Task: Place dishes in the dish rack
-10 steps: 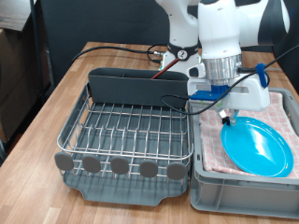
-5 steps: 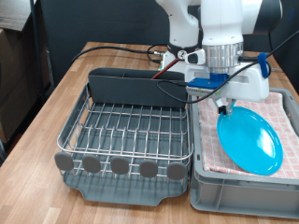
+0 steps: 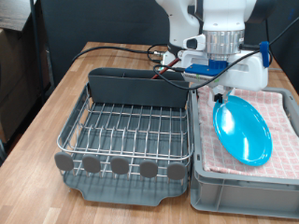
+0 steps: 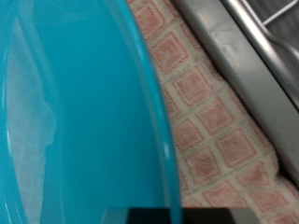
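Note:
My gripper (image 3: 222,95) is shut on the top edge of the light-blue plate (image 3: 241,132) and holds it tilted up on edge above the grey bin lined with pink checked cloth (image 3: 291,119). The plate fills much of the wrist view (image 4: 65,112), with the checked cloth (image 4: 220,131) behind it. The dish rack (image 3: 131,131), silver wire on a dark grey tray with a tall grey utensil compartment (image 3: 135,87), stands to the exterior view's left of the bin and holds a dark-red stick-like utensil in that compartment. The mug and the wooden spoon are out of view.
The rack and the bin (image 3: 245,193) stand side by side on a wooden table (image 3: 65,93). Black cables (image 3: 121,49) run across the table behind the rack. A row of grey round discs (image 3: 120,166) lines the rack's near edge.
The gripper has risen with the plate. The plate has tipped from lying nearly flat on the cloth to standing steeply on edge, and has shifted a little to the exterior view's left.

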You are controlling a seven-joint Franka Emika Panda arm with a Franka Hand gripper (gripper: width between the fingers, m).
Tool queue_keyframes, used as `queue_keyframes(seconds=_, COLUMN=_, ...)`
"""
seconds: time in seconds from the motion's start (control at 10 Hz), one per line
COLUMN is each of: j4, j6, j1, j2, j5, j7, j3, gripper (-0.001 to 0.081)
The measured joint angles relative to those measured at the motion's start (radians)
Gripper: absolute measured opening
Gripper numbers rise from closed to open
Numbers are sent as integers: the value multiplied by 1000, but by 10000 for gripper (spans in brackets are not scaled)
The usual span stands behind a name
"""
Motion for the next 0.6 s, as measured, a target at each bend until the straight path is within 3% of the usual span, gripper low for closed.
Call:
queue_keyframes(seconds=0.4, j4=48, j6=-222, j1=-1, j2=-88, j5=-188, j7=78, j3=8, gripper=20)
queue_keyframes(seconds=0.6, j4=91, j6=-326, j1=-1, j2=-117, j5=-234, j7=94, j3=24, gripper=19)
